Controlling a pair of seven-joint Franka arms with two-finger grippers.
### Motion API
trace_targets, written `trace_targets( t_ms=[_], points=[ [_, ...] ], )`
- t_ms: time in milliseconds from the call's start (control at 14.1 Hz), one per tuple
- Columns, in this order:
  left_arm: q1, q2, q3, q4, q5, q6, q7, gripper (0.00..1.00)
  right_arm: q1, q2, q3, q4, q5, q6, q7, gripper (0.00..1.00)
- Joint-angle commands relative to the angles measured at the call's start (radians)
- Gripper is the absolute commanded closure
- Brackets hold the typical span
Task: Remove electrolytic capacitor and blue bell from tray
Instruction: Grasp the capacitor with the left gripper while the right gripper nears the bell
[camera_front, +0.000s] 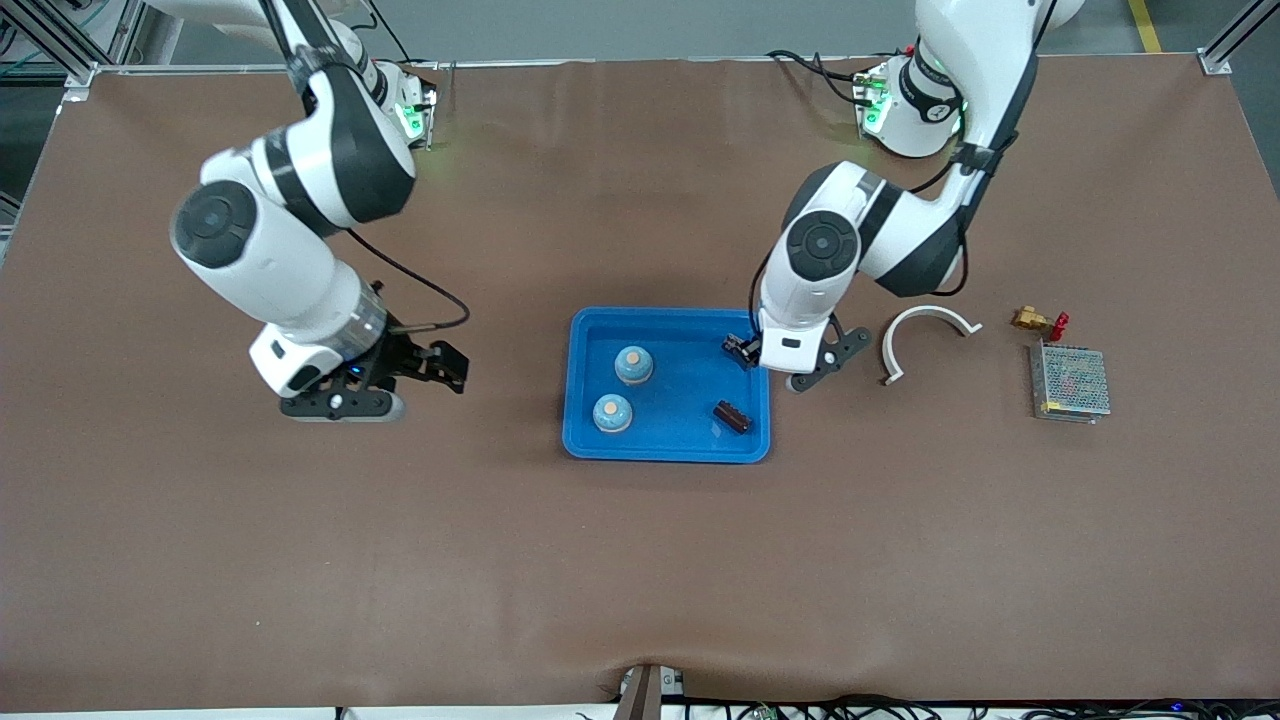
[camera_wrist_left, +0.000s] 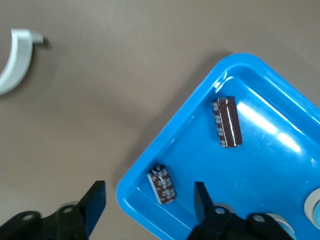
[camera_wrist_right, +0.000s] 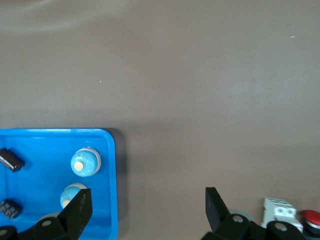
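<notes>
A blue tray (camera_front: 580, 400) lies mid-table. In it stand two blue bells with cream tops (camera_front: 633, 364) (camera_front: 612, 412), and a dark capacitor (camera_front: 731, 416) lies near its corner nearer the front camera, toward the left arm's end. My left gripper (camera_front: 745, 350) hangs over the tray corner farther from that camera. In the left wrist view a second capacitor (camera_wrist_left: 162, 184) lies in the tray (camera_wrist_left: 145, 170) between the open fingers (camera_wrist_left: 95, 200), touching neither. My right gripper (camera_front: 445, 365) waits open over bare table beside the tray, holding nothing (camera_wrist_right: 147, 207).
Toward the left arm's end lie a white curved piece (camera_front: 925, 335), a brass valve with a red handle (camera_front: 1040, 321) and a metal mesh box (camera_front: 1070, 382). The brown table (camera_front: 640, 560) stretches wide toward the front camera.
</notes>
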Motion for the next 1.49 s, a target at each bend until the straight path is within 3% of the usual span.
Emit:
trace_targets(
  t_ms=[0,212,566,1416],
  points=[
    [-0.027,0.026,0.009,-0.003,0.027,0.028,-0.117,0.24,0.013,0.048,-0.010,0.019,0.024,0.031,0.027,0.00],
    [-0.052,0.077,0.010,0.000,0.027,0.079,-0.175,0.25,0.062,0.086,-0.010,0.023,0.012,0.050,0.102,0.00],
    [-0.090,0.143,0.012,0.016,0.068,0.130,-0.283,0.26,0.142,0.212,-0.013,0.137,-0.016,0.048,0.214,0.00],
    [-0.092,0.190,0.015,0.017,0.070,0.123,-0.318,0.34,0.178,0.261,-0.013,0.148,-0.044,0.065,0.220,0.00]
  ],
)
